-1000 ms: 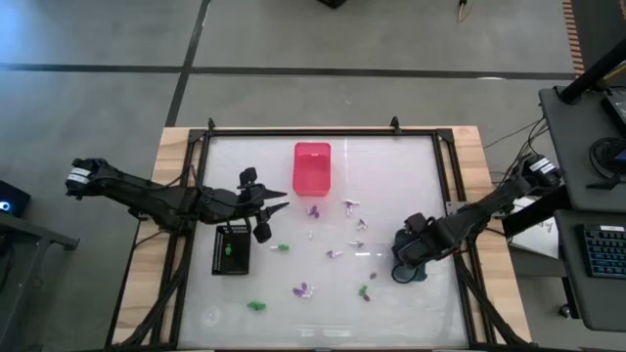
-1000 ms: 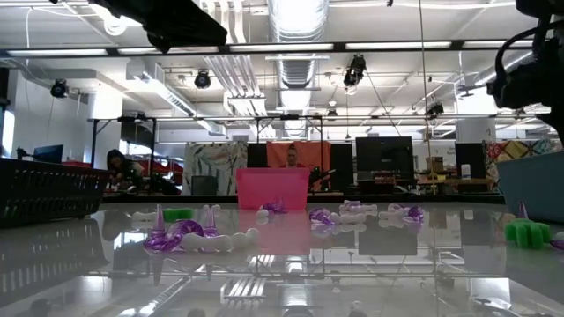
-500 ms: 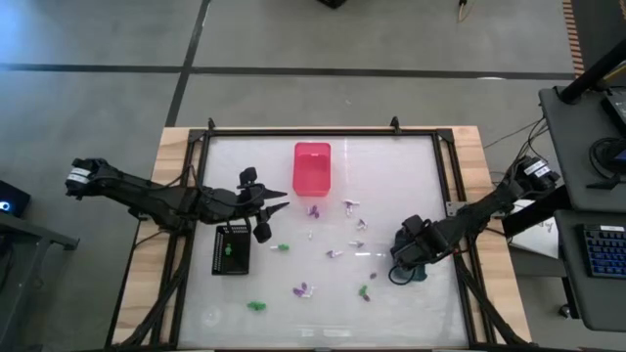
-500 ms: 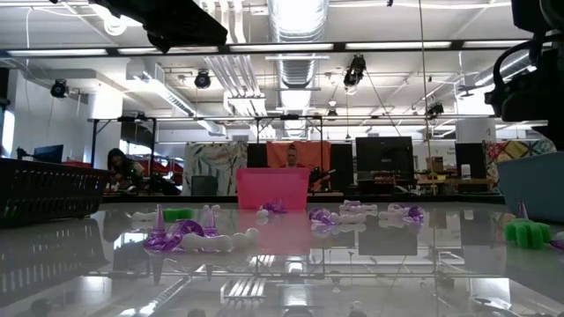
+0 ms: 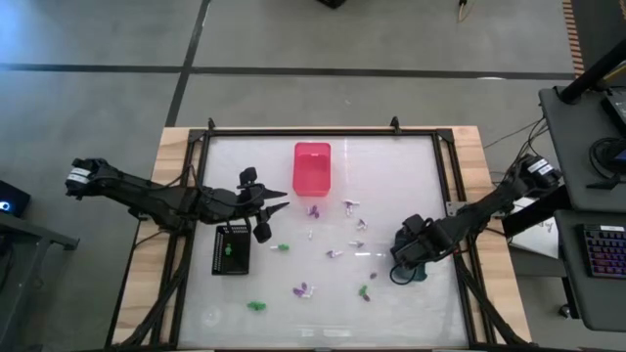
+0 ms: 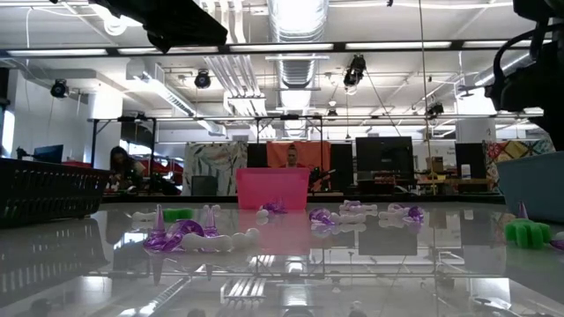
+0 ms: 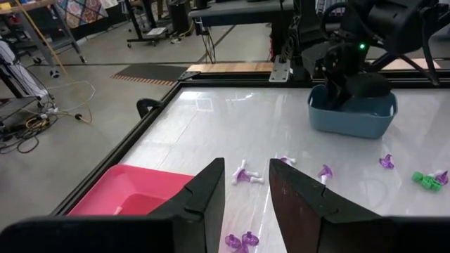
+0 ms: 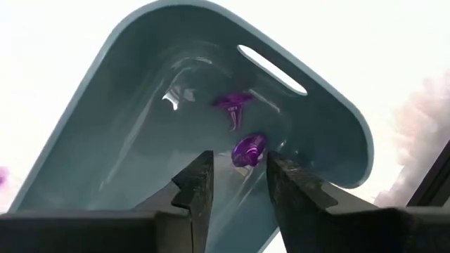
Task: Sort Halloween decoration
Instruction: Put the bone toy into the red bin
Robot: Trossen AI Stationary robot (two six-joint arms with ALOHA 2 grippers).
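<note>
White table: right gripper, jaws parted and empty, over the grey-blue bin holding two purple pieces. Drop apparently done; next, fetch another. Left gripper, slightly parted, waits.

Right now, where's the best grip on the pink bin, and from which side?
Grip the pink bin by one long side wall near the rim, coming straight down from above. It sits upright with its open top facing up, so a finger can drop inside the wall. The left hand is nearer; small pieces lie just off the end nearest it, so stay clear of that end.
</note>
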